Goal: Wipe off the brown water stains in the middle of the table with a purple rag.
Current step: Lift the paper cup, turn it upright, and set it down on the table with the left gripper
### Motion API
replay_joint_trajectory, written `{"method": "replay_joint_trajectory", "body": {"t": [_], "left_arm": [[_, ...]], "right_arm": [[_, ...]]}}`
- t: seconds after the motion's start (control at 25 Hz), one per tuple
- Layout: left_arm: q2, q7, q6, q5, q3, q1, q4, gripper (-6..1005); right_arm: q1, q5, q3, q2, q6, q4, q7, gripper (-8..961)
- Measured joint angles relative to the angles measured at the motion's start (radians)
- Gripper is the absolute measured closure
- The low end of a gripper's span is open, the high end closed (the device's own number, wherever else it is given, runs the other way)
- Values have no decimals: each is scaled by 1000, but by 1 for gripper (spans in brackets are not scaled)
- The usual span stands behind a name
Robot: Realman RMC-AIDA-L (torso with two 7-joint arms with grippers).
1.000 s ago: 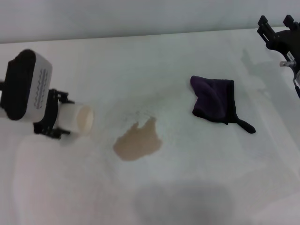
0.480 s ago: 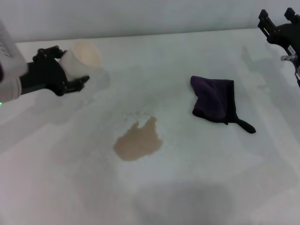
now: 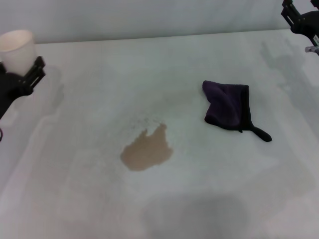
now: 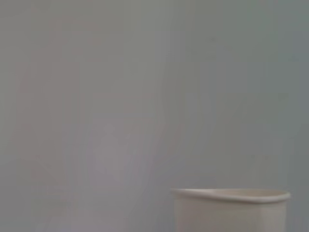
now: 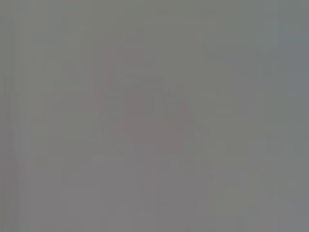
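Left hand (image 3: 22, 74) grips upright paper cup (image 3: 16, 46)

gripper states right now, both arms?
Left gripper: shut on the white paper cup, upright, far left of the table.
Right gripper: far right edge; open and empty.

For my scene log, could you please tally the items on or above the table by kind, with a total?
Cloths: 1, the small dark purple rag with black edging, lying flat on the white table.
Cups: 1, the white paper cup, upright in the left gripper.
Spills: 1, the tan brown water stain.
Total: 3
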Motion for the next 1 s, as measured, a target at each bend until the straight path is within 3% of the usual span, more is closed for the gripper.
{"method": "replay_joint_trajectory", "body": {"t": [0.24, 0.48, 0.8, 1.0], "left_arm": [[-9, 52, 101, -55, 0, 0, -120, 220], [-12, 65, 98, -39, 1, 0, -165, 219], [-14, 272, 96, -33, 1, -23, -238, 217], [-13, 296, 91, 18, 1, -24, -240, 216]], "right_arm": [[5, 0, 0, -2, -14, -32, 4, 186], [19, 0, 0, 0, -41, -33, 4, 186], [20, 0, 0, 2, -44, -28, 7, 186], [16, 0, 0, 4, -44, -26, 8, 187]]}}
